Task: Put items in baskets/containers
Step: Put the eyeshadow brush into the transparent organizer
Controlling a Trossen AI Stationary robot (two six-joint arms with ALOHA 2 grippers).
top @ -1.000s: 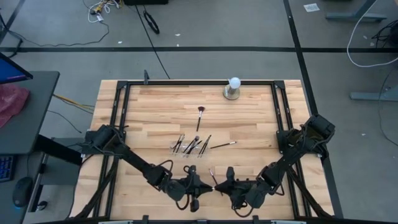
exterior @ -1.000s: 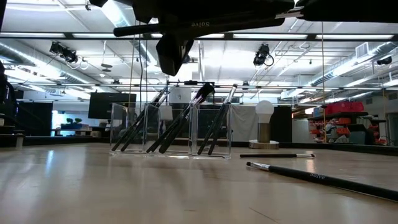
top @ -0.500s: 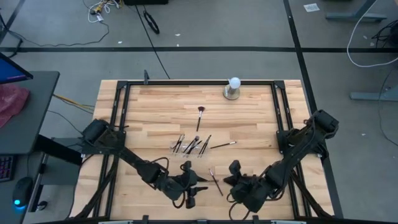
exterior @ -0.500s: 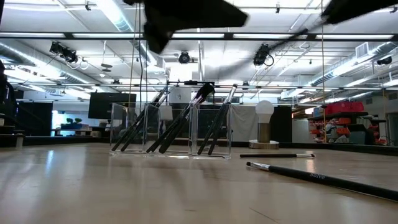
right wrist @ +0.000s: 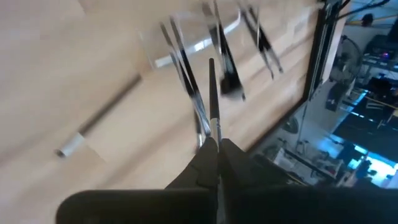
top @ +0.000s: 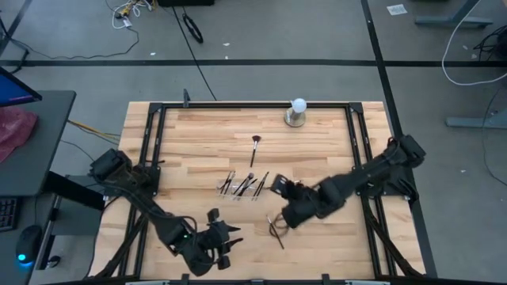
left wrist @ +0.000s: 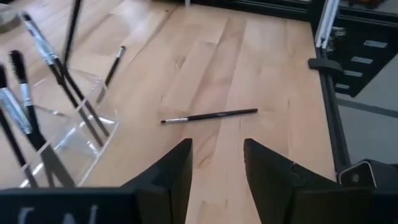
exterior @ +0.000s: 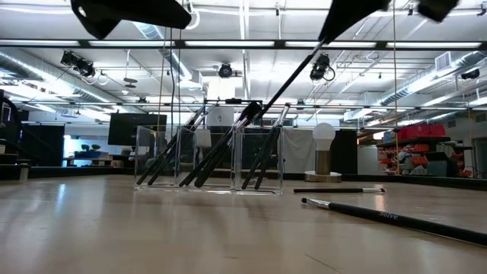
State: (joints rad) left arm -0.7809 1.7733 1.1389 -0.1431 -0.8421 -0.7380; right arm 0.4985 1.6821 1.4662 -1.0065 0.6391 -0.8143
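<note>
Since one second ago: right gripper (top: 279,224) swung from the near edge toward bench centre, carrying a brush; left gripper (top: 224,237) drawn back toward the near-left and opened, no longer meeting the right one.

Bench (top: 198,142): light wood planks inside a black frame.

Right arm: reaches in from the right side, gripper above the boards just right of the clear tray (top: 244,189). Fingers closed fully on one thin dark makeup brush (right wrist: 212,99), clamped at its upper end, shaft projecting forward and down; seen in the low view as a slanted dark line (exterior: 297,68) above the tray.

Left arm: waits at the near-left, gripper fingers (left wrist: 174,180) parted, nothing between them.

Clear tray (exterior: 209,158): stands mid-bench, several brushes leaning inside its compartments.

White ball on round metal base (top: 297,112): at the far edge, well apart from the tray.

Loose brushes on the bench: one with a reddish head (top: 254,147) beyond the tray; one (top: 285,184) just right of the tray; one (top: 276,235) near the right gripper, toward the near edge.
</note>
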